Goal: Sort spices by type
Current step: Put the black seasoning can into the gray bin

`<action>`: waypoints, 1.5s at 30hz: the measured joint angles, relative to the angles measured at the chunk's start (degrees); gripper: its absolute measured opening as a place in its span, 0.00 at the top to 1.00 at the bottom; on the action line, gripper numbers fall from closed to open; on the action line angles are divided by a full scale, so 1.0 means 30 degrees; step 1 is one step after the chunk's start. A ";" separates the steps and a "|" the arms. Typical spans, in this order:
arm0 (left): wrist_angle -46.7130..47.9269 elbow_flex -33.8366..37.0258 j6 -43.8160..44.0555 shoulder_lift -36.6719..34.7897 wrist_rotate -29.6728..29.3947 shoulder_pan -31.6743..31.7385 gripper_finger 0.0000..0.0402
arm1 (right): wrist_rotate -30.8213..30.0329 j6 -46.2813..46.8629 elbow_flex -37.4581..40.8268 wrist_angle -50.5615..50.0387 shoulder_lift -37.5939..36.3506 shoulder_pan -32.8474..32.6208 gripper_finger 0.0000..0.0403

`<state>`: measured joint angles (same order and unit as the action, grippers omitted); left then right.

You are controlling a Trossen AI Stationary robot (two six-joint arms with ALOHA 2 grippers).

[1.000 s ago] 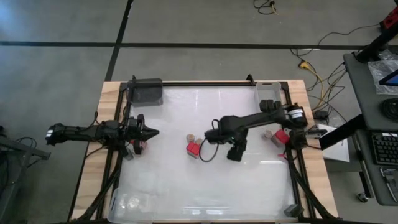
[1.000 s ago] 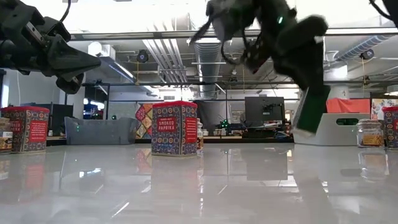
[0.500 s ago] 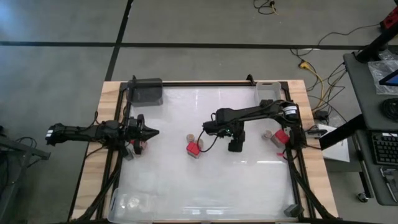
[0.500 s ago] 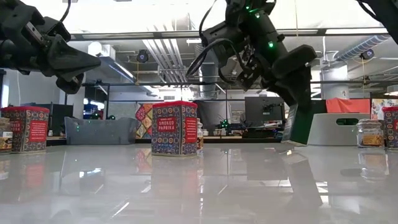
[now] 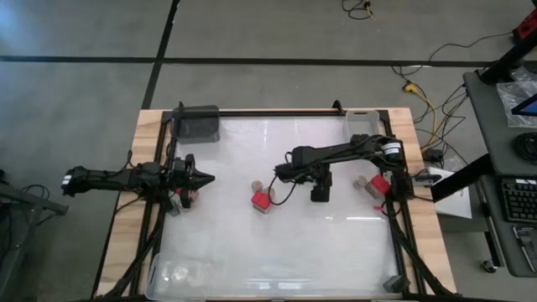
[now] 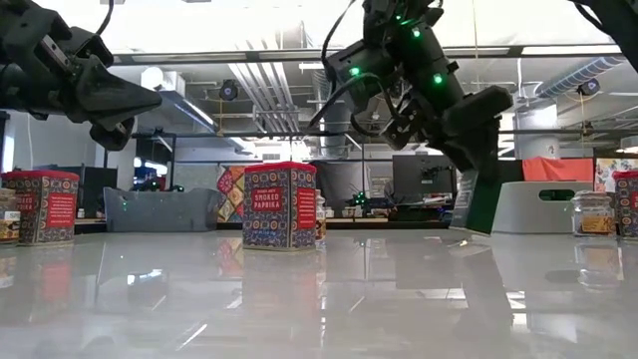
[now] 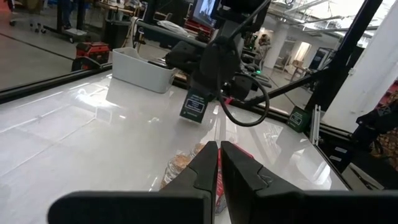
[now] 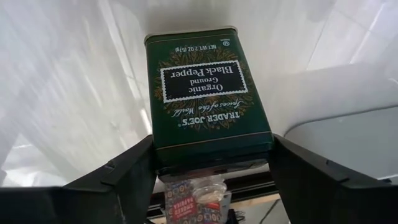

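My right gripper hangs over the middle of the table, shut on a dark black-pepper tin, which also shows in the low view. A red paprika tin and a tan-topped jar stand on their bases left of it. Another red tin and jar stand near the right edge. My left gripper is shut on nothing and points level at the table's left side, above a red tin. My right gripper pinches the pepper tin's two narrow sides at its lid end between its two fingers. The fingers slant down from above. The tin hangs below them, tilted, base downward, label face toward the wrist camera, clear of the table.
A grey bin stands at the far left corner and a clear bin at the far right. Another clear bin sits at the near left corner. Open white tabletop lies nearer than the tins.
My right gripper has sunk with the pepper tin and gone a little toward the far edge, its wrist rolling. The tin stays tilted and clear of the table. In the last half second it has hardly moved.
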<state>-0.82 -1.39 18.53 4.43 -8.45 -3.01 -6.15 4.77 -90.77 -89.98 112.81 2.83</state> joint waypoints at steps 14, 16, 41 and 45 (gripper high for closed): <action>0.0000 0.0000 0.0002 -0.0003 0.0000 0.0000 0.99 | 0.0561 0.0722 0.4662 -0.0078 -0.3374 -0.0015 0.31; -0.0006 0.0000 -0.0002 0.0008 -0.0007 0.0003 0.99 | 0.0576 0.0722 0.5313 -0.0050 -0.3468 -0.0015 0.32; 0.0000 0.0000 -0.0003 0.0012 0.0000 0.0001 0.99 | 0.1499 1.1775 0.5217 0.0818 -0.8306 0.0597 0.12; 0.0000 0.0000 0.0004 0.0015 0.0000 -0.0001 0.99 | 0.1719 1.8514 0.6955 0.3000 -1.0356 0.0265 0.15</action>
<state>-0.82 -1.39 18.55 4.47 -8.45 -3.02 -0.99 60.32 -69.90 -80.98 81.75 3.63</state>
